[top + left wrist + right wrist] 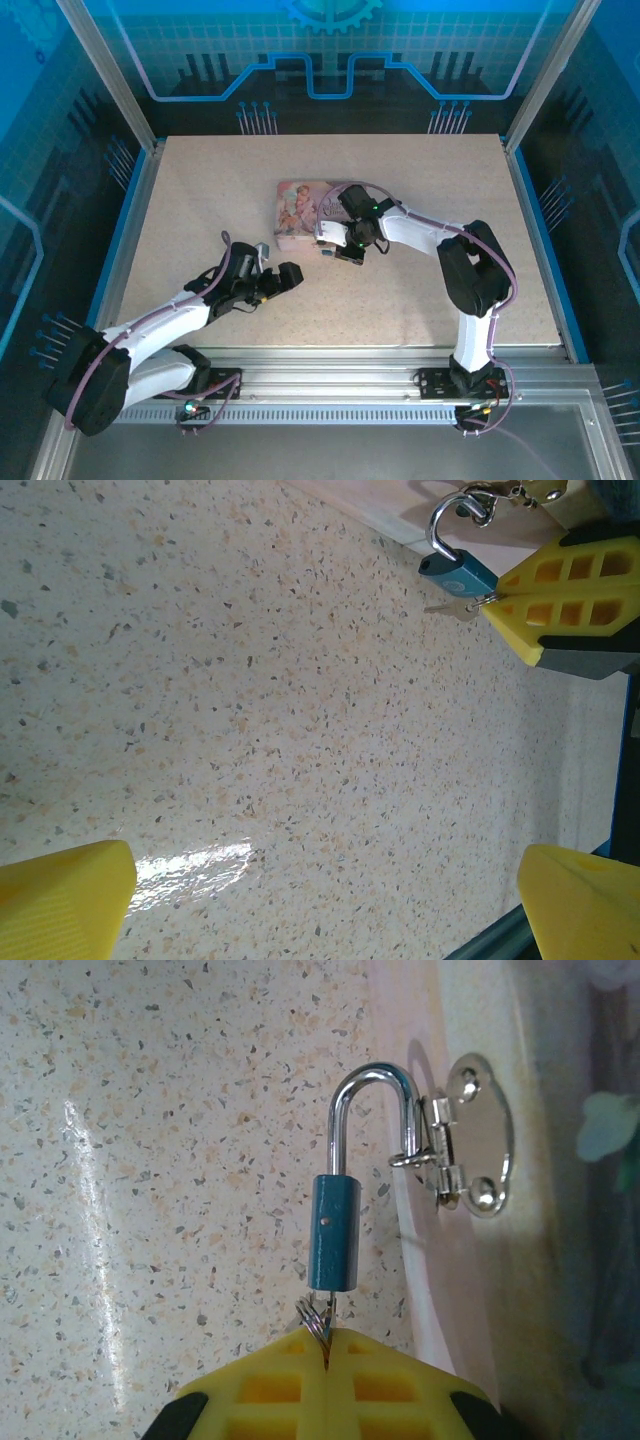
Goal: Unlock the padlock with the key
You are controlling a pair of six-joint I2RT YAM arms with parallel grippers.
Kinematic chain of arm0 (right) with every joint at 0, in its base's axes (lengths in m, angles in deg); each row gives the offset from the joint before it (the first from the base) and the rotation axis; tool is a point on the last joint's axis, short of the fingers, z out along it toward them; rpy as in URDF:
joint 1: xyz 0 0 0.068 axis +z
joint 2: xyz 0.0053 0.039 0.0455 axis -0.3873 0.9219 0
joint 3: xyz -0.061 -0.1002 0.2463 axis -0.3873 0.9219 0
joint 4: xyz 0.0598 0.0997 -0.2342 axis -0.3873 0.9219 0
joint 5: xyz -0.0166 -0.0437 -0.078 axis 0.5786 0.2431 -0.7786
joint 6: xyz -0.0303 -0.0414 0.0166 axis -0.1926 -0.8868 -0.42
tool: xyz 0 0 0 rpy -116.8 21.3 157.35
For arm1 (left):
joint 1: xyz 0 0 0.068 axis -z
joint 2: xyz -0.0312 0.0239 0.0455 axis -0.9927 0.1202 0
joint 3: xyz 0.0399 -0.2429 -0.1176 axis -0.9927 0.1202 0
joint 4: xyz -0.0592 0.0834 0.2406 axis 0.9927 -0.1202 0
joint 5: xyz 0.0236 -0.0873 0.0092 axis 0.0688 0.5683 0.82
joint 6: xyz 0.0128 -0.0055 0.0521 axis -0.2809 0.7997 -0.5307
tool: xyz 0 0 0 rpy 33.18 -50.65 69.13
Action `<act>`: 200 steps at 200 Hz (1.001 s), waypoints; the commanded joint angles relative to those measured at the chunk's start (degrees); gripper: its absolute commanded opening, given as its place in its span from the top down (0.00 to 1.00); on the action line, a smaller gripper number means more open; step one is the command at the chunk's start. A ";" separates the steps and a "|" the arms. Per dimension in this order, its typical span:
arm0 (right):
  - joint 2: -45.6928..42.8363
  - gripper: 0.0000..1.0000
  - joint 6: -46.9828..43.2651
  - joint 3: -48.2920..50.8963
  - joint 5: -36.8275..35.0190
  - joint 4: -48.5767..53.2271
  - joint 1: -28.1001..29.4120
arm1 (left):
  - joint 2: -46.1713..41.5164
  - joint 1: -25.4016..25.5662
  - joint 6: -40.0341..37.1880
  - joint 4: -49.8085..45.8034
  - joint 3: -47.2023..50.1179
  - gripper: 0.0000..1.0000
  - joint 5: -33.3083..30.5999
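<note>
Risking a mere swivel of the unbraced blue, silver-shackled padlock (333, 1232) on twisting the thin metal key (327, 1310) pinched in the closed right hand (325, 1345), with the left hand (320, 900) open.

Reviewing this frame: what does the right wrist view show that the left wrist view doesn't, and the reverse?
Right wrist: the whole silver hasp plate with its rivets. Left wrist: the left gripper, jaws wide open over bare table. Both: the blue padlock, its shackle hooked through the hasp's loop, the edge of the pink tin, and the key at the padlock's base, pinched by the right gripper, jaws shut.
</note>
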 commanded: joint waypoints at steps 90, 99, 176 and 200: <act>1.47 1.00 -1.12 -4.08 0.55 -0.50 5.00 | 0.48 -0.52 -0.68 -0.83 0.29 0.01 1.40; 0.83 1.00 -0.67 -3.74 0.42 -0.46 5.00 | 0.01 -0.54 -0.73 -1.13 0.38 0.01 1.25; -10.44 1.00 5.43 6.03 -0.57 -6.12 4.61 | -3.09 -0.52 -0.68 -2.07 1.67 0.01 -0.08; -12.84 1.00 5.88 7.77 -1.24 -5.47 3.61 | -3.39 -0.57 -0.94 -2.55 1.64 0.01 0.01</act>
